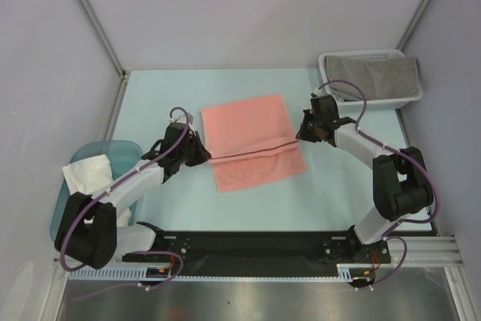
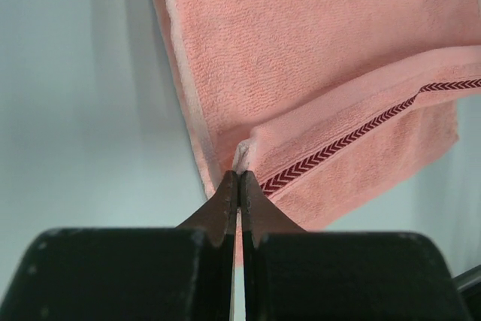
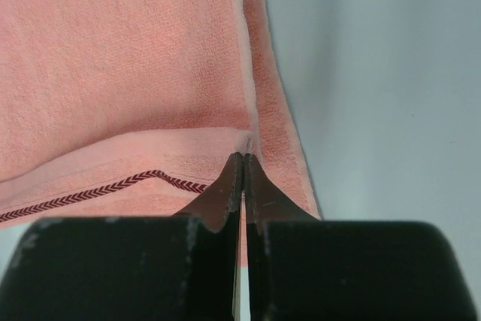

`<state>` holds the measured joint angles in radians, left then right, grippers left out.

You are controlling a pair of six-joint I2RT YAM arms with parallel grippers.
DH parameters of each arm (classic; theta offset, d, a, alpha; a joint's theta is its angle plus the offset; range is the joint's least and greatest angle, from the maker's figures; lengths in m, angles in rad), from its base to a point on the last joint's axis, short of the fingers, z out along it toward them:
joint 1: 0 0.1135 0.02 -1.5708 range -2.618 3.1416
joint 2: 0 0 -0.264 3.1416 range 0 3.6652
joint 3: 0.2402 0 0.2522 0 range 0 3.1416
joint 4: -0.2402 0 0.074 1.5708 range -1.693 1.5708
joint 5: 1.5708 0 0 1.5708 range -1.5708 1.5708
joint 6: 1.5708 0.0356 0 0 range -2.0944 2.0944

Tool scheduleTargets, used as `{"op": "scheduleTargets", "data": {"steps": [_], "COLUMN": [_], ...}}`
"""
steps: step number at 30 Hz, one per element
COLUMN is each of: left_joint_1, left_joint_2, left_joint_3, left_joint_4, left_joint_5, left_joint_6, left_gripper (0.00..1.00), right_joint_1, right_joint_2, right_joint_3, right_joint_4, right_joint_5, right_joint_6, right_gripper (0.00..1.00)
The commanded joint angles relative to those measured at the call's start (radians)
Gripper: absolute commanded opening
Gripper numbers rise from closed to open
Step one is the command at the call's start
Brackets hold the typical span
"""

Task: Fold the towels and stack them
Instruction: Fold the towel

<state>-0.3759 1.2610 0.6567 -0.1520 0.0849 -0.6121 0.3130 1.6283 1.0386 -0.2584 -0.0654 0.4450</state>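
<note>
Top camera: I run both arms over the salmon-pink towel (image 1: pixel 248 122), which lies in the middle of the tabletop (image 1: pixel 338 186), with the left claw (image 1: pixel 201 154) at its left edge and the right claw (image 1: pixel 302 137) at its right edge, a striped hem stretched taut between them across the cloth. A grey towel (image 1: pixel 376 74) sits in the white mesh basket (image 1: pixel 331 58) at the far right corner, and a white towel (image 1: pixel 86 172) in the teal tub (image 1: pixel 124 148) by the left edge. Left wrist camera: the left claw (image 2: pixel 239 178) is pinched fully closed on the hem corner, the chevron stripe (image 2: pixel 353 134) running away from it above the flat towel (image 2: pixel 301 50). Right wrist camera: the right claw (image 3: pixel 243 159) is likewise clamped tight on the opposite hem corner of the towel (image 3: pixel 113 50). I judge this the first fold, almost carried over; next, both arms need to lay the hem down together, keeping it taut, then let go.
</note>
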Motion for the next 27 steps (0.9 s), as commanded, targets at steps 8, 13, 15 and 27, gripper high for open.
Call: {"op": "scheduleTargets", "data": {"steps": [8,13,15,27], "left_joint_1": [-0.008,-0.009,-0.011,-0.05], "left_joint_2": [-0.155,-0.187,-0.184,-0.124], "left_joint_3": [0.058,0.02,0.001,-0.132], "left_joint_4": [-0.072,-0.066,-0.061,0.028], "left_joint_5": [-0.007,0.012,0.021,0.038], "left_joint_6": [0.0,-0.003,0.0,-0.029], "left_gripper": [0.0,0.0,0.0,0.0], "right_joint_1": [-0.009,-0.006,-0.005,0.005], "right_joint_2": [-0.153,-0.176,-0.173,-0.147], "right_joint_3": [0.021,-0.009,-0.023,-0.164], "right_joint_4": [-0.038,-0.03,-0.028,0.048], "right_joint_5": [0.056,0.059,0.059,0.045], "right_joint_6": [0.003,0.008,0.011,0.032], "right_gripper": [0.0,0.0,0.0,0.0]}}
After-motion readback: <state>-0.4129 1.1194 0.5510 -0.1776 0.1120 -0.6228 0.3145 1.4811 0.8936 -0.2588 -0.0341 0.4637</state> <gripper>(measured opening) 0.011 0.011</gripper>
